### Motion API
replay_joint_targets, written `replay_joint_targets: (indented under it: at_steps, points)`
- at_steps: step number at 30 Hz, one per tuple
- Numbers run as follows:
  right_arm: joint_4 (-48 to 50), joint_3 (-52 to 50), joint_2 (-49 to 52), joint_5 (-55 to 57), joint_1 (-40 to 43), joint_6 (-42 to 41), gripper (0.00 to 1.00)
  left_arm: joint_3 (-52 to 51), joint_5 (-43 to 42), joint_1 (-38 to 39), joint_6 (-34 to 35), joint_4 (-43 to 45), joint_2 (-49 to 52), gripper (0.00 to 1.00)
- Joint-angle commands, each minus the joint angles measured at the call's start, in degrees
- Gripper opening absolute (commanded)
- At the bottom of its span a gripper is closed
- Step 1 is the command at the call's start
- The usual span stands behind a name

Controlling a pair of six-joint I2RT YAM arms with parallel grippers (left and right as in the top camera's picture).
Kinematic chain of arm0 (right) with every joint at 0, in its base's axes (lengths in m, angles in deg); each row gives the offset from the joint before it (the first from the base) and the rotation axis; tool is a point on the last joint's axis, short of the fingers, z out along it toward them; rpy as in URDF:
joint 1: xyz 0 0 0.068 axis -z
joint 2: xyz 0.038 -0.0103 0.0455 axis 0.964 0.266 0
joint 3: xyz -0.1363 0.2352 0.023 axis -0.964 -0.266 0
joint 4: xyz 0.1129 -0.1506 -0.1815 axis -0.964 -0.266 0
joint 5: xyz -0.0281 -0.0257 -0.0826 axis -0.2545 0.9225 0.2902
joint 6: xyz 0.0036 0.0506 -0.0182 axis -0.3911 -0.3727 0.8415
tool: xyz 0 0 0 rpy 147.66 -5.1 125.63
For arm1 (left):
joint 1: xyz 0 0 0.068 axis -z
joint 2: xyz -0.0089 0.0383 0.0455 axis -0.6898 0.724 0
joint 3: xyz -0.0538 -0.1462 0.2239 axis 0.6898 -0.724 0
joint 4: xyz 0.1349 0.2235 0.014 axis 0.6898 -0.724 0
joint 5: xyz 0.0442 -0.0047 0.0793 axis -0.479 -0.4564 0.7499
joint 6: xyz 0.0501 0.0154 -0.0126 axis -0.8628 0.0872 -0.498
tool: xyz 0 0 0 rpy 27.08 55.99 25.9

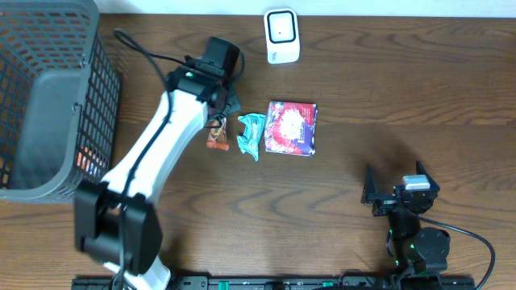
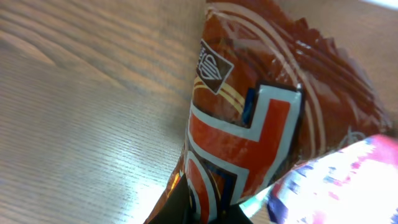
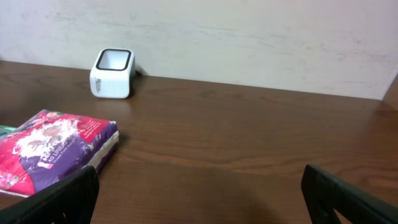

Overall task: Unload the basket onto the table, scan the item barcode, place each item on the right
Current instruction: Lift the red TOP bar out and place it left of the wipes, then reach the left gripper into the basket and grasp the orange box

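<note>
My left gripper is just to 9 o'clock of the bench's centre. Its fingers are clamped together on the orange snack packet, which fills the left wrist view. From overhead the packet shows directly under the fingers, and I cannot tell whether it is clear of the bench. A teal wrapper lies just beside the packet at its 3 o'clock, and a purple pouch lies just past that in the same direction. The white scanner stands at 12 o'clock near the far edge. A grey mesh basket sits out at the 9 o'clock edge. My right gripper is at 4 o'clock, fingers wide apart, holding nothing.
</note>
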Motion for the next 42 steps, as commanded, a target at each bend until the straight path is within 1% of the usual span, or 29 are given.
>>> replay_joint_targets:
  at_steps: [1,5,6,7,8,9,10,13,14,17,21,24,27,30,34,42]
  points:
    - [-0.22,-0.09,-0.37,0.44,0.0,0.48,0.99,0.46,-0.81,-0.02,0.94,0.66,5.27,0.07]
    - [-0.22,-0.09,-0.37,0.44,0.0,0.46,0.99,0.46,-0.81,-0.02,0.94,1.31,8.98,0.08]
    - [-0.22,-0.09,-0.37,0.44,0.0,0.48,0.99,0.46,-0.83,-0.02,0.96,1.55,9.62,0.12]
    - [-0.22,-0.09,-0.37,0.44,0.0,0.48,0.99,0.46,-0.81,-0.04,0.94,1.77,10.03,0.17]
    - [-0.22,-0.09,-0.37,0.44,0.0,0.48,0.99,0.46,-0.81,-0.04,0.92,2.19,10.27,0.28]
    - [-0.22,-0.09,-0.37,0.44,0.0,0.48,0.99,0.46,-0.81,-0.04,0.9,2.58,10.29,0.42]
    - [-0.22,-0.09,-0.37,0.44,0.0,0.48,0.99,0.52,-0.81,-0.04,0.48,2.97,10.23,0.52]
    - [-0.2,-0.09,-0.37,0.44,0.0,0.48,0.99,1.9,-1.07,-0.09,-2.73,2.86,9.44,0.7]
    - [-0.22,-0.09,-0.37,0.44,0.0,0.48,0.99,2.75,-1.33,-0.09,-4.5,2.56,8.85,0.72]
    - [-0.22,-0.09,-0.37,0.44,0.0,0.48,0.99,5.53,-1.25,-0.11,-7.58,0.92,6.21,0.75]
    - [-0.22,-0.09,-0.37,0.44,0.0,0.48,0.99,8.17,-0.94,-0.83,-10.99,0.42,0.13,0.78]
    - [-0.22,-0.09,-0.37,0.44,0.0,0.48,0.99,9.79,3.1,-2.69,-11.85,1.18,-5.75,0.78]
    - [-0.22,-0.09,-0.37,0.44,0.0,0.48,0.99,9.9,8.33,-5.84,-14.21,3.78,-11.72,0.78]
    - [-0.2,-0.09,-0.37,0.44,0.0,0.48,0.99,9.9,11.56,-10.38,-14.62,6.08,-16.68,0.78]
    - [-0.2,-0.09,-0.37,0.44,0.0,0.48,0.99,9.9,11.74,-18.84,-15.19,7.54,-21.29,0.78]
    - [-0.22,-0.09,-0.37,0.44,0.0,0.46,0.99,9.9,11.74,-37.86,-15.26,7.48,-22.16,0.78]
